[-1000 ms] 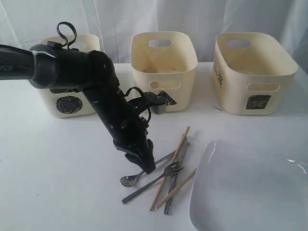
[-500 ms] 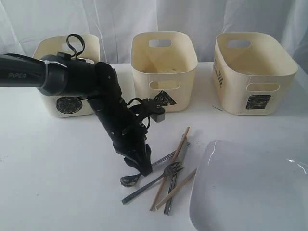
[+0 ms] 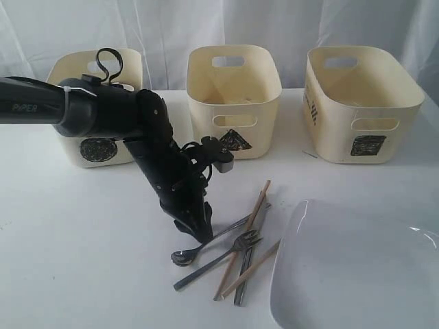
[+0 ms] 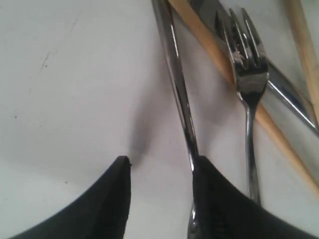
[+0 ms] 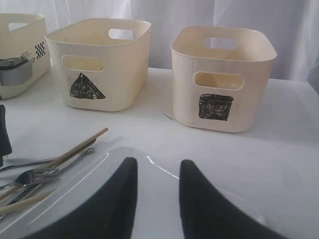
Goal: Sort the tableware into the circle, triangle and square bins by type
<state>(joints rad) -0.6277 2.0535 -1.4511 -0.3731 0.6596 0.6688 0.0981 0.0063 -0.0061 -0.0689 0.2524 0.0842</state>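
A steel spoon (image 3: pixel 184 257) (image 4: pixel 175 79), a fork (image 3: pixel 245 241) (image 4: pixel 246 64), a knife (image 3: pixel 241 284) (image 4: pixel 289 94) and wooden chopsticks (image 3: pixel 257 202) (image 4: pixel 214 55) lie in a loose heap on the white table. My left gripper (image 3: pixel 200 236) (image 4: pixel 162 164) points down at the spoon's handle. It is open, and the handle runs along the inner edge of one finger (image 4: pixel 214 199). My right gripper (image 5: pixel 157 167) hangs open over the large white plate (image 3: pixel 357 274) (image 5: pixel 60 209), holding nothing. It does not show in the exterior view.
Three cream bins stand along the back: circle (image 3: pixel 98 149) (image 5: pixel 20 35), triangle (image 3: pixel 233 96) (image 5: pixel 99 59) and square (image 3: pixel 363 103) (image 5: pixel 224 74). The left arm's dark link crosses in front of the circle bin. A white curtain hangs behind.
The left arm has swung a little inward, and its gripper tip has slid slightly left along the spoon handle. The cutlery has not moved.
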